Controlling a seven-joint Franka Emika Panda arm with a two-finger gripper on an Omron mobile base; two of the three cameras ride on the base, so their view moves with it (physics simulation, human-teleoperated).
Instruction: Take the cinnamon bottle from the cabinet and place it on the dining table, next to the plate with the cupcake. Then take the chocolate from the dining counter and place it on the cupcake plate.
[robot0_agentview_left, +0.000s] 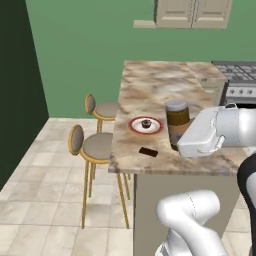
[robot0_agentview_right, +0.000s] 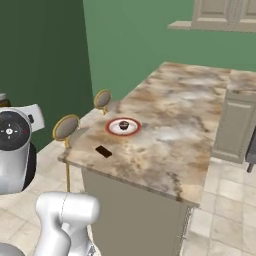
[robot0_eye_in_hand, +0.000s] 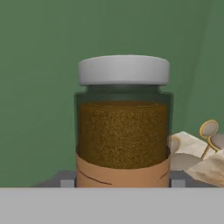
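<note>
Filling the hand view, a glass cinnamon bottle (robot0_eye_in_hand: 123, 122) with brown powder, a grey-white lid and a tan label band sits upright right in front of the claw. The two grey finger tips (robot0_eye_in_hand: 65, 180) show low on either side of the label, set about half open against the glass, so the claw has hold of the bottle.

From the left base view the same bottle (robot0_agentview_left: 177, 119) stands upright at the end of the white arm, with the claw (robot0_agentview_left: 181, 145) hidden behind the arm's last link. The bottle appears over the brown-and-cream marbled tabletop (robot0_agentview_left: 165, 85); whether its base touches the surface cannot be told.

Just beside the claw, toward the stools, lies a small flat dark chocolate bar (robot0_agentview_left: 148, 151) near the tabletop's front edge. A little farther off, beside the bottle on that same side, rests a round white plate with a red rim (robot0_agentview_left: 145, 125), a dark cupcake (robot0_agentview_left: 146, 123) at its middle. The right base view shows the plate (robot0_agentview_right: 123, 126) and the chocolate (robot0_agentview_right: 103, 151) apart from each other.

Beyond the tabletop's edge, away from the claw, stand two round-backed stools with gold frames and grey seats (robot0_agentview_left: 92, 145). Farthest off, a green wall (robot0_agentview_left: 85, 50) carries beige cabinet doors (robot0_agentview_left: 192, 12) up high.
</note>
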